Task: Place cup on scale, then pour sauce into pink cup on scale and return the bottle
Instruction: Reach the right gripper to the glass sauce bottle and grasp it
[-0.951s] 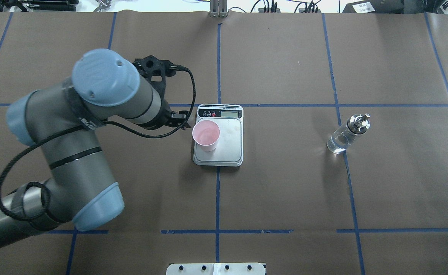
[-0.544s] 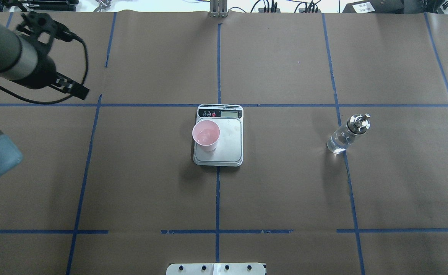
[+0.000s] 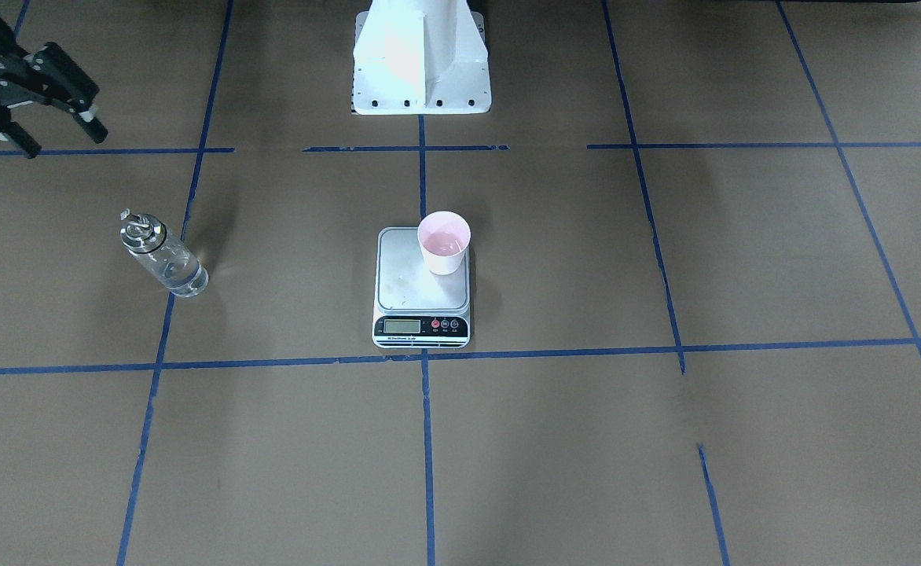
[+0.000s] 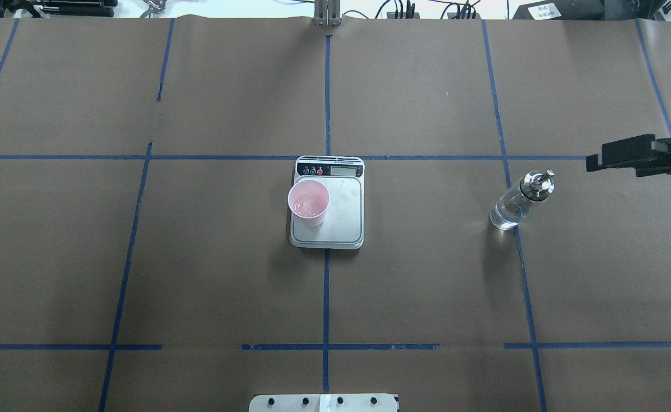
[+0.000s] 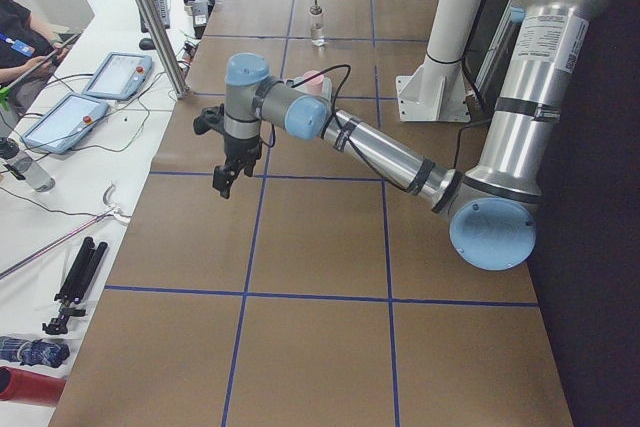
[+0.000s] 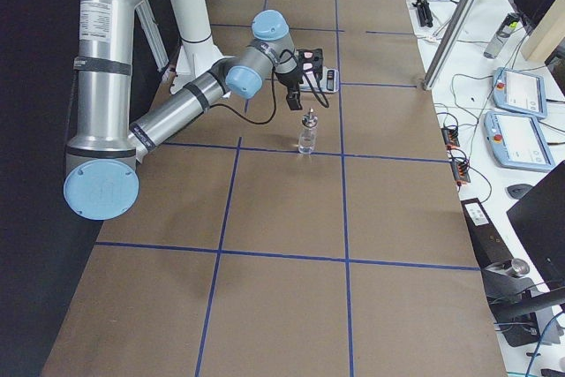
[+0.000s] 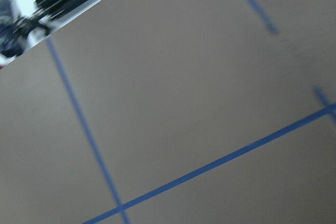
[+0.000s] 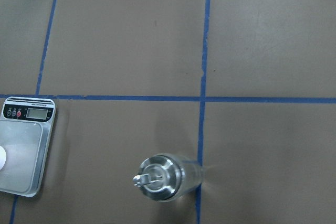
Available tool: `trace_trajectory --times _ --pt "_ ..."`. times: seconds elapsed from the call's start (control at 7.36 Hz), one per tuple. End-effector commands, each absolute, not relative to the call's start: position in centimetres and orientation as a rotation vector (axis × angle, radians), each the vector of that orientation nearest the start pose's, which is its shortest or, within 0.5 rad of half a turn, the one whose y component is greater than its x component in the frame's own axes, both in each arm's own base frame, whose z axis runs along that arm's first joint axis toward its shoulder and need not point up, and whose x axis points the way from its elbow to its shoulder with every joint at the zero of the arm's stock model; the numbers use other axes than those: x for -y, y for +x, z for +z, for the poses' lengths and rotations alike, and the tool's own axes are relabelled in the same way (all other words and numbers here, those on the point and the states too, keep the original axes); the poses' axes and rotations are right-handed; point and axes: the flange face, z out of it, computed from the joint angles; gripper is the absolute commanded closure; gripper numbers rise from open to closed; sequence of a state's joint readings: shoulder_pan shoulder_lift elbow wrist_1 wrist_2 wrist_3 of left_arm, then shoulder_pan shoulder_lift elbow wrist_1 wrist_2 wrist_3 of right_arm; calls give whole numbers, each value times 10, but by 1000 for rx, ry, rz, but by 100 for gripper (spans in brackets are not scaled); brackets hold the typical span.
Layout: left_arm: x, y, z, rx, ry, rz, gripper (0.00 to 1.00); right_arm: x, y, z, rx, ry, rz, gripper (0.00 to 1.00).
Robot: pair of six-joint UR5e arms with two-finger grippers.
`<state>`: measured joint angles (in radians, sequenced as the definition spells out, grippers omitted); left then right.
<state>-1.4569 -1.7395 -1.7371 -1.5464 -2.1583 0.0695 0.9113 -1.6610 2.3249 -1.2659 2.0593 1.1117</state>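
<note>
Front view: pink cup (image 3: 444,242) upright on scale (image 3: 407,277), at its 1 o'clock corner, set for pouring. Glass bottle (image 3: 163,259) well apart at 9 o'clock. Right gripper (image 3: 61,140), fingers spread, at the bottle's 11 o'clock, likely to fetch it.
Left side view: left gripper (image 5: 224,175) held away from the scale; whether spread or closed, cannot tell.

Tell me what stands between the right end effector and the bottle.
Nothing visible does. The right end effector hovers open near the bottle, with only bare table between them. The cup on the scale sits well off to the side, out of that path.
</note>
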Motion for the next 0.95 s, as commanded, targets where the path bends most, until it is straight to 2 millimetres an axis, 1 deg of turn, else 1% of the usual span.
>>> trace_trajectory --times 0.0,0.14,0.27,0.41,0.54,0.68,0.82 --pt "554 -37 544 -614 255 220 0 325 -230 307 950 326 231 0" --pt "552 -38 549 -614 245 218 0 317 -249 314 901 394 226 0" --pt "538 -37 561 -622 225 214 0 307 -264 320 866 434 220 0" --pt "538 -37 562 -622 223 213 0 296 -292 334 825 473 235 0" --pt "538 -36 561 -624 223 215 0 293 -320 351 812 548 258 0" --pt "538 -36 561 -625 224 214 0 297 -327 368 842 587 277 0" --pt "538 -34 559 -647 223 215 0 302 -332 385 818 615 291 0"
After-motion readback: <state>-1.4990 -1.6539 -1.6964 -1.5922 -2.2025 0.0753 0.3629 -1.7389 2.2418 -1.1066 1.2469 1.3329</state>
